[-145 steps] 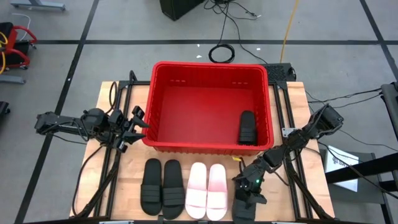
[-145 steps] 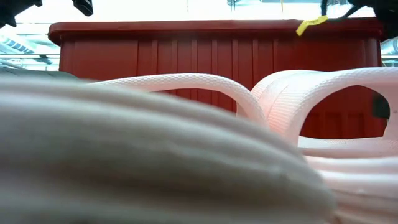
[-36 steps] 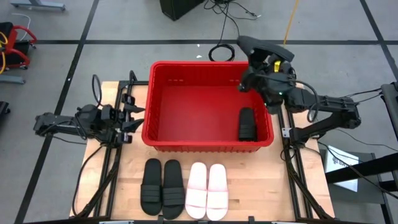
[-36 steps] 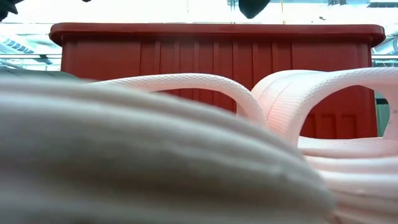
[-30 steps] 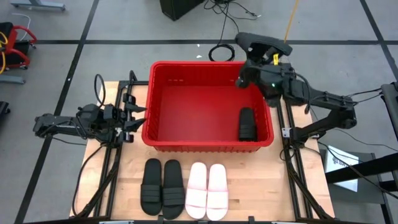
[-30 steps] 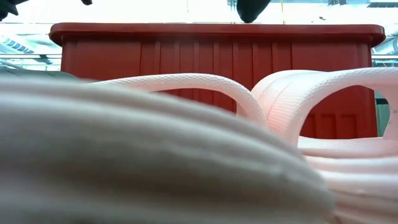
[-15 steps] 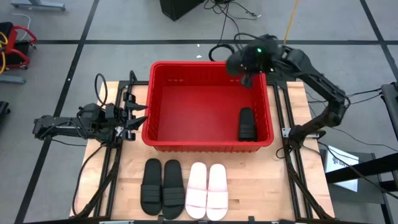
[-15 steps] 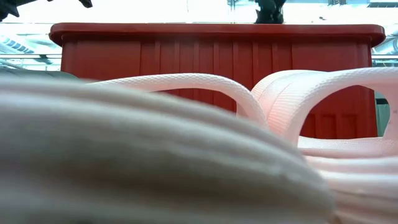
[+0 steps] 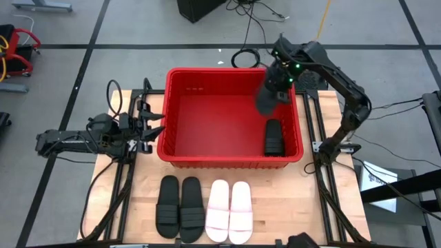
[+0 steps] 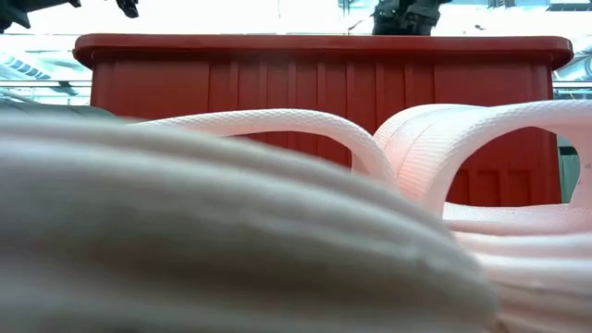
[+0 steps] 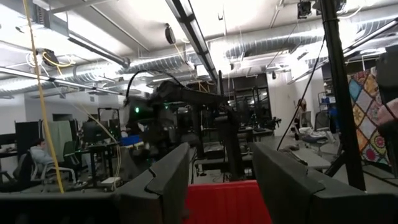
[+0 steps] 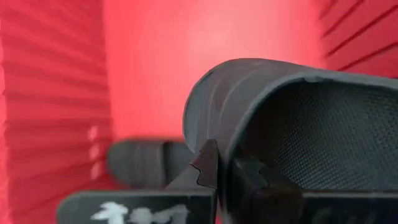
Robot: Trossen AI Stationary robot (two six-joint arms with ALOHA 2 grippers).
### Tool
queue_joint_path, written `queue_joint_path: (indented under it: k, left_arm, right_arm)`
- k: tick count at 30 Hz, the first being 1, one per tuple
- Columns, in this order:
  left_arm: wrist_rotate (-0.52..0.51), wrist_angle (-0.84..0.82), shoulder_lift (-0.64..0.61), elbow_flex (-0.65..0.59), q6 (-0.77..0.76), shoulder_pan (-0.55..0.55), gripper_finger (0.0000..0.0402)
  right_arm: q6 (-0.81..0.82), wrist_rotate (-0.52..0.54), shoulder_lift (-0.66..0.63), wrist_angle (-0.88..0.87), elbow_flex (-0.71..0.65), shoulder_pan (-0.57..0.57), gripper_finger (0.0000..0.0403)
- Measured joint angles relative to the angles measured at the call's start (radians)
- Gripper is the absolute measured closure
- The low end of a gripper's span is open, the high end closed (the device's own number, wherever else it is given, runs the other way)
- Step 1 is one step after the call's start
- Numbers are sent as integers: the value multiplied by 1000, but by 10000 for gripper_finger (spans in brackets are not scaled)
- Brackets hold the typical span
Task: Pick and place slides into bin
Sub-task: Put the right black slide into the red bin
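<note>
Right tool (image 9: 269, 96): clenched on 1 black slide (image 9: 267, 102), now held above the bin (image 9: 172, 110), near its far-right corner.
Left tool (image 9: 148, 127): released, moved slightly beside the bin.

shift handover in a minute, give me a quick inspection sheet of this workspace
surface: wooden table, bare at the right front
job's things: red bin holds one black slide; black pair and pale pink pair in front of it
clutter: nothing seen
grippers: right gripper over the bin, fingers shut on a black slide; left gripper open, beside the bin's left wall
cables: coil on the floor behind the bin
surroundings: a seated person at a desk
</note>
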Motion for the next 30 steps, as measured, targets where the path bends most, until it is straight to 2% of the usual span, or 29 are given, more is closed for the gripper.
queue_joint_path:
  k: [8, 14, 22, 26, 30]
  left_arm:
    - [-1, 0, 0, 0, 4, 0, 217]
    - [0, 0, 0, 0, -16, -1, 217]
    - [2, -26, 0, 0, -23, -1, 217]
    - [2, -29, 0, 0, -22, -1, 217]
    - [3, -29, 0, 0, -22, -1, 217]
  right_arm:
    - [-72, -28, 123, -33, 0, -32, 401]
    - [-61, -53, 187, -32, -17, -69, 401]
    - [-72, -53, 186, -37, -176, -70, 401]
    - [-129, -43, 187, -37, -253, -70, 401]
    - [-166, 11, 186, -36, -296, -70, 401]
